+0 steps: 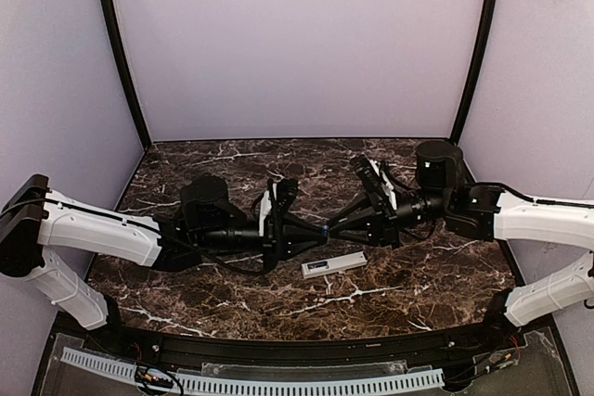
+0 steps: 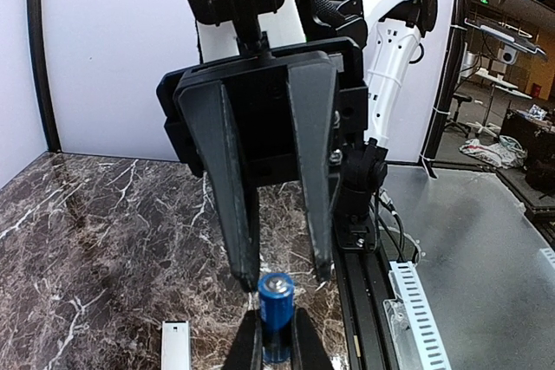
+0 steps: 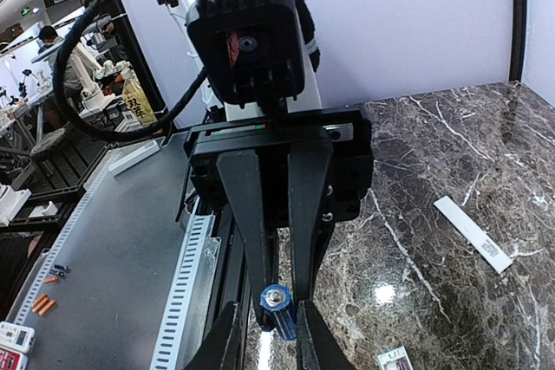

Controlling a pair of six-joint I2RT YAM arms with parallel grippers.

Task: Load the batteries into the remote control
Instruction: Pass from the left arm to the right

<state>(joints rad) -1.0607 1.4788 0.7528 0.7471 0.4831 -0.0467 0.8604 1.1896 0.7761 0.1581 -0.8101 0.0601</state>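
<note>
Handing one blue battery (image 2: pixel 276 316) from gripper to gripper in mid-air, above a dark marble table (image 1: pixel 186 285); judged from that, early in the task, with nothing loaded yet; lying flat on the table near the meeting point, in the top view just toward the arm bases: the remote (image 1: pixel 334 264), white, touched by neither arm; impossible to tell whether opened at the bay; showing only one battery anywhere, no second in view; left to do, by this reading: finishing the pass, bringing the battery down, seating it in the remote, then finding and seating another.

Reaching in from the left, forearm nearly level: the left gripper (image 3: pixel 283 294), pinched shut on the battery's near half, metal tip aimed at the other arm; reaching in from the right, nose to nose with it: the right gripper (image 2: pixel 284 276), spread wider than the battery, straddling its free end; hard to judge whether touching.
</note>
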